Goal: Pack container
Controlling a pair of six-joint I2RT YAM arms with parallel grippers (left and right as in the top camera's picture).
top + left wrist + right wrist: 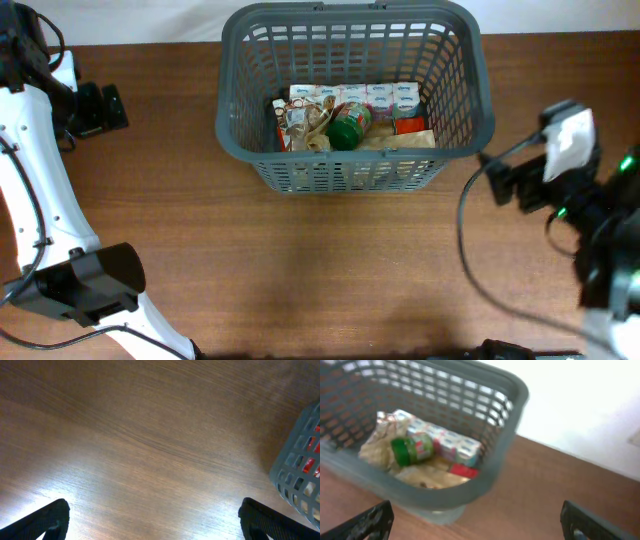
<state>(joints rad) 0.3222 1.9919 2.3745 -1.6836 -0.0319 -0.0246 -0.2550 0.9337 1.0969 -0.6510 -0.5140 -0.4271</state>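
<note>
At the far middle of the surface [330,280] the container [245,90] sits already loaded, so with both the left tool [155,522] and right tool [480,522] spread wide and empty, you should probably back away without nudging its rim

Dark grey lattice container [352,160], upright on the table, holding packaged goods

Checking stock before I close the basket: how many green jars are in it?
1. The green jar lies near the middle of the container, among packets; more may be hidden beneath them.
</note>
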